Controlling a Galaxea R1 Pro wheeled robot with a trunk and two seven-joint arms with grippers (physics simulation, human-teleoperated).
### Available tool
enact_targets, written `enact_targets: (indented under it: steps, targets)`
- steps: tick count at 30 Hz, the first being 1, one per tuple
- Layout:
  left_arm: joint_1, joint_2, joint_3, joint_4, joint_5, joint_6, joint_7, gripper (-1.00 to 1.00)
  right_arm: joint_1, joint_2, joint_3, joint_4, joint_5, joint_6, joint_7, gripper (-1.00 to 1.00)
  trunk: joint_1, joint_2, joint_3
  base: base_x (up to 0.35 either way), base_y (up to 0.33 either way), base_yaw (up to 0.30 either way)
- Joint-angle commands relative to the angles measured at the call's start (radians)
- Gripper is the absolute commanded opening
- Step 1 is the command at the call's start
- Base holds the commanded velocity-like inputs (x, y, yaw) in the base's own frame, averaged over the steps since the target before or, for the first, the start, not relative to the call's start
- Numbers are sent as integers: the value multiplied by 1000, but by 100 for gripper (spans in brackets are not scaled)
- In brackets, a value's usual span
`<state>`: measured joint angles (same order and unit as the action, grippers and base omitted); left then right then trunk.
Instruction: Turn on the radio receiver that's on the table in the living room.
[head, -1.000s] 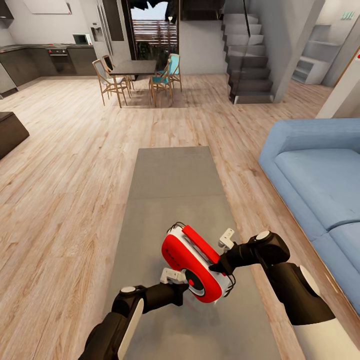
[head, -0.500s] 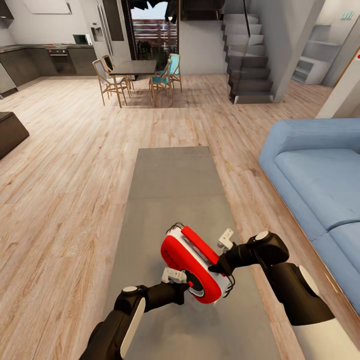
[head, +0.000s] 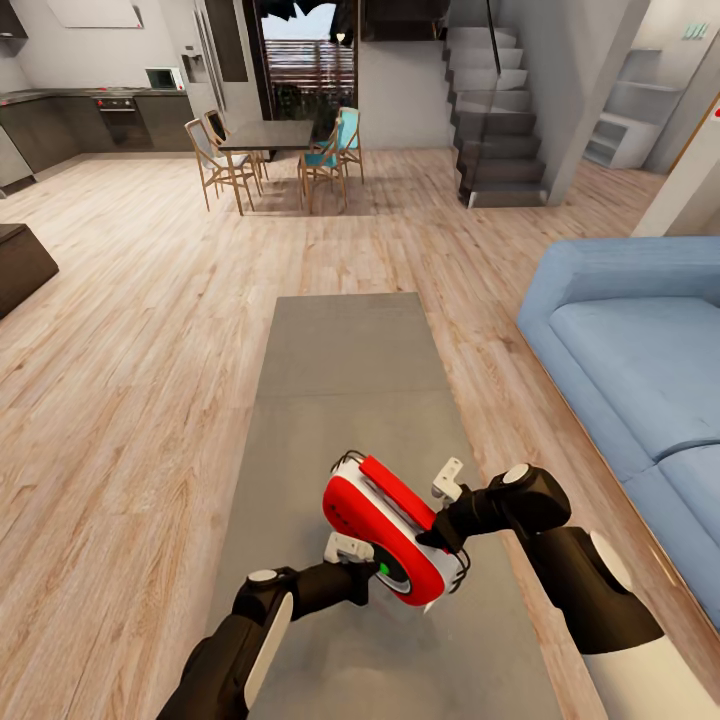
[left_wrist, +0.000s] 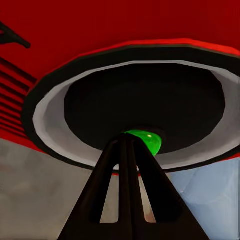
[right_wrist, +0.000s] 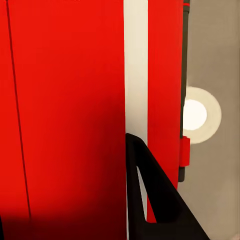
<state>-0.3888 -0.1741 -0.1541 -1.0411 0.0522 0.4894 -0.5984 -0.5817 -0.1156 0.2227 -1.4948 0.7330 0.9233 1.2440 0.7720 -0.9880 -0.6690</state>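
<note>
Small glossy red and white radio receiver held tilted above near end of long grey-taupe table, green light in round dial. Left gripper jaws together, tip at dial. Right gripper against radio's top, probably clamping; jaw state unclear.

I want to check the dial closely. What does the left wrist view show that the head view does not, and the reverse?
The left wrist view alone shows closely the green light at the dark round dial, touched by the left gripper's dark fingers. The head view alone shows the right gripper. Both show the glossy red radio receiver.
</note>
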Motion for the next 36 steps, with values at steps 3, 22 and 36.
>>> enact_targets:
  steps: [3, 22, 36]
  targets:
    - [-3, 0, 1, 21, 8, -9, 0, -100, 0, 1, 1, -1, -21, 17, 39, -100, 0, 0, 0, 0, 0, 0]
    - [-12, 0, -1, 25, 6, -31, -13, -100, 0, 2, -44, 15, -12, 16, -44, -100, 0, 0, 0, 0, 0, 0]
    - [-12, 6, 7, -72, 17, 24, -174, -100, 0, -11, -137, 12, -4, 40, -247, -100, 0, 0, 0, 0, 0, 0]
